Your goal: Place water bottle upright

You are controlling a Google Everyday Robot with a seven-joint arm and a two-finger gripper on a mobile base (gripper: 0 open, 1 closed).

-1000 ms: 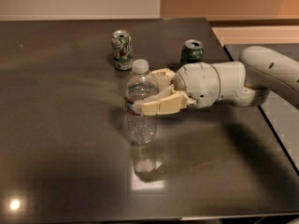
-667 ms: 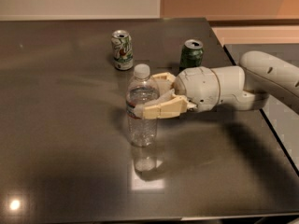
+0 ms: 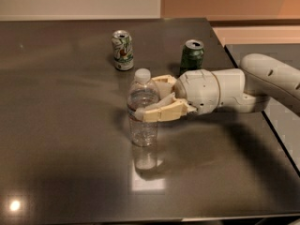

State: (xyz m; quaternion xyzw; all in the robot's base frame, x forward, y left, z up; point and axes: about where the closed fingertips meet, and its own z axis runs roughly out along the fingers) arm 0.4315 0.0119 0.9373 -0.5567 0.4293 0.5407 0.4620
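The water bottle (image 3: 143, 128) is standing upright, its long axis vertical, near the middle of the desk (image 3: 56, 125), a little toward the front edge. The gripper (image 3: 145, 98) is reaching in from the right edge, letting go of the bottle at its label band.

Releases water bottle (image 3: 143, 125) upright on dark table (image 3: 61, 139), cap up. Gripper (image 3: 149, 98) in from right, fingers (image 3: 157, 113) opening round upper body. Behind: white soda can (image 3: 123, 50) and green soda can (image 3: 192, 56), upright, apart from bottle.
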